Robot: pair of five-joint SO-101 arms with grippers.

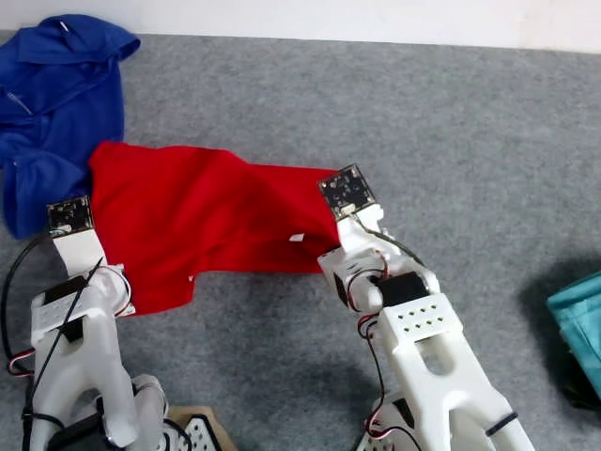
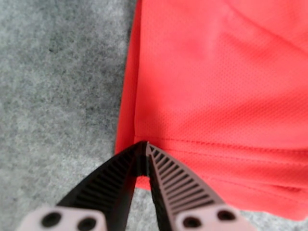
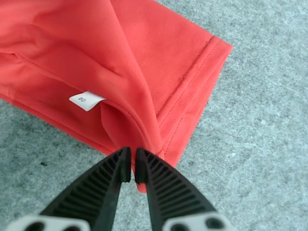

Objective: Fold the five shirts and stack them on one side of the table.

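Note:
A red shirt point(image 1: 197, 221) lies partly folded on the grey table, left of centre. My left gripper point(image 2: 146, 147) is shut on the hem at the shirt's left edge point(image 2: 216, 86); in the high view it sits at that edge point(image 1: 84, 225). My right gripper point(image 3: 132, 156) is shut on a fold at the shirt's right corner point(image 3: 96, 53), close to a small white label point(image 3: 85, 100). From above, that gripper point(image 1: 343, 211) is at the shirt's right end. A crumpled blue shirt point(image 1: 56, 103) lies at the far left corner, touching the red one.
A teal garment point(image 1: 582, 319) pokes in at the right edge. The grey felt table point(image 1: 451, 122) stretches bare behind and to the right of the red shirt. Both arm bases stand along the near edge.

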